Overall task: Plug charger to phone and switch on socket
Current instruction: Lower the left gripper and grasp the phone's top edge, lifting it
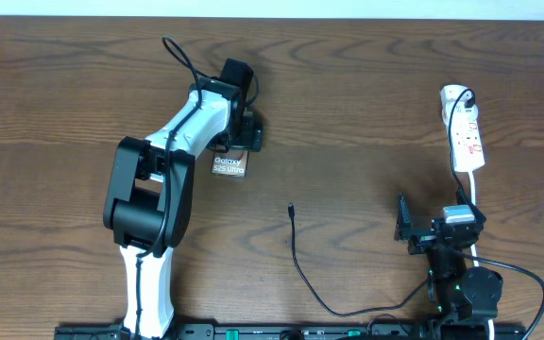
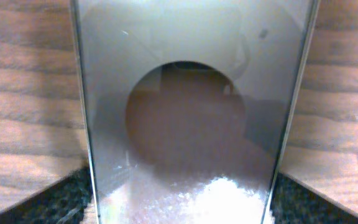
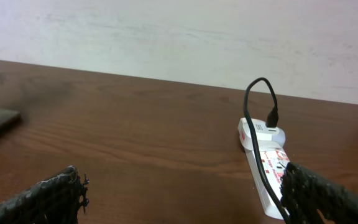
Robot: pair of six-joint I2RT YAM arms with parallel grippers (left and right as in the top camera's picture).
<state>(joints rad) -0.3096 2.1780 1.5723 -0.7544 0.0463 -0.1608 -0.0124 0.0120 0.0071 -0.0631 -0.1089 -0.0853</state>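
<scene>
The phone (image 1: 228, 166) lies flat on the table with its white "Galaxy" text showing; its far end is hidden under my left gripper (image 1: 241, 132). In the left wrist view the phone (image 2: 185, 124) lies between the black pads (image 2: 55, 202), which have yet to close on its two long edges. The charger, a thin black cable (image 1: 300, 264), ends in a small plug tip (image 1: 291, 209) on bare table between the arms. The white socket (image 1: 466, 132) lies at the right, and the cable (image 3: 260, 155) is plugged into its far end. My right gripper (image 1: 439, 219) stands open just before the socket (image 3: 269, 168).
The socket's thick white cord (image 1: 467, 194) runs back past my right arm. The black cable loops along the front edge (image 1: 366, 312). A pale wall (image 3: 179, 37) rises behind the table's far edge.
</scene>
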